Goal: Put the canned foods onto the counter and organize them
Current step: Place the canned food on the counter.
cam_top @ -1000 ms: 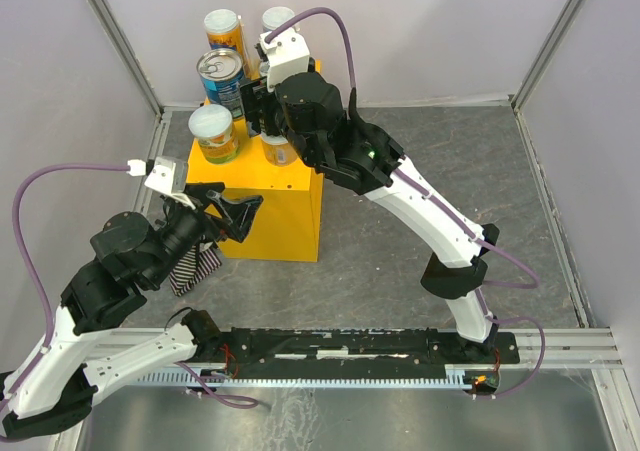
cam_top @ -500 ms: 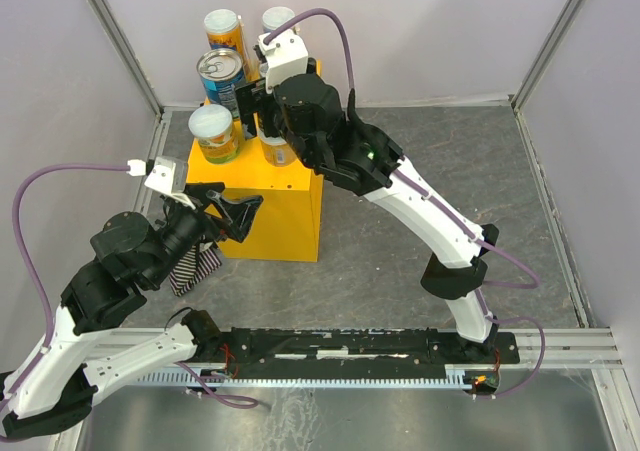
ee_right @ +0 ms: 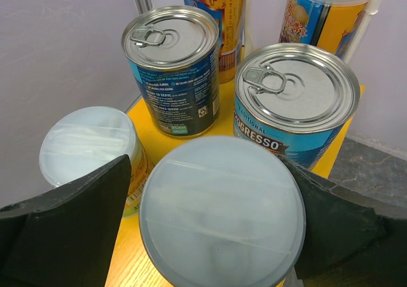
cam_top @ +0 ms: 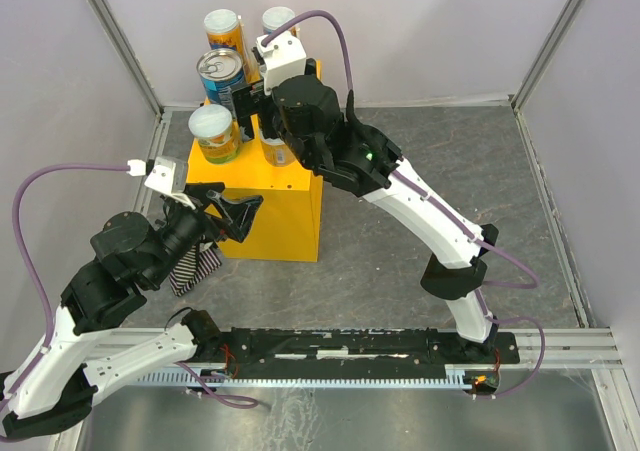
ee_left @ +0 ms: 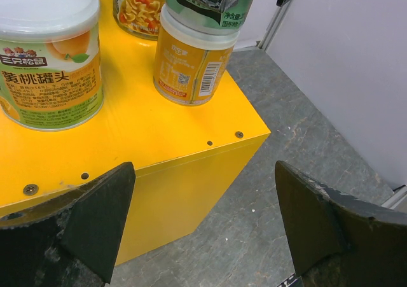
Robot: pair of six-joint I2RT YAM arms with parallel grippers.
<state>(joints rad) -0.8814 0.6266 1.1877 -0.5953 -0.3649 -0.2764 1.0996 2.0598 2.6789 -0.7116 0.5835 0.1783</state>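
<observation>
Left fingers (ee_left: 82, 230), right fingers (ee_right: 63, 230) wide apart.

We see bright, even, diffuse light from above, and shadows stay soft. The bright yellow rectangular box (cam_top: 270, 211) is paler on top than on its side. Silver pull-tab can tops (ee_right: 296, 86) carry mild glare. Black gripper fingers (ee_left: 89, 217) at 7 and 5 o'clock in both wrist views blur slightly.

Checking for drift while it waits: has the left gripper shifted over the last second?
No. In the top view the left gripper sits at the same spot before the counter's near face, jaws open.
</observation>
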